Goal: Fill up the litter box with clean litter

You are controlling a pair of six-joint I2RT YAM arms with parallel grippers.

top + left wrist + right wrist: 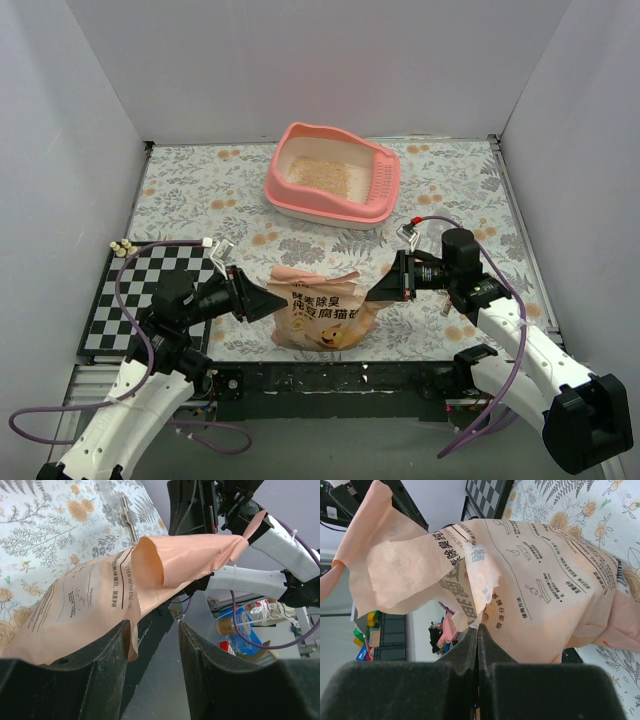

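The pink litter box (377, 190) stands at the back centre of the table, with a layer of tan clean litter (318, 172) on its base. An orange-tan litter bag (320, 310) with dark printed characters stands near the front edge between the arms, its top open and crumpled. My left gripper (268, 300) is open at the bag's left side. In the left wrist view (152, 625) the bag (85, 605) lies against the left finger (107, 650), not clamped. My right gripper (380, 290) is shut on the bag's torn top edge (485, 592), with the pinch in the right wrist view (478, 628).
A black-and-white checkered mat (125, 300) lies at the front left with small beige beads (122, 245) at its far corner. A small metal piece (222, 250) lies near the right arm. White walls enclose three sides of the table. Purple cables trail from both arms.
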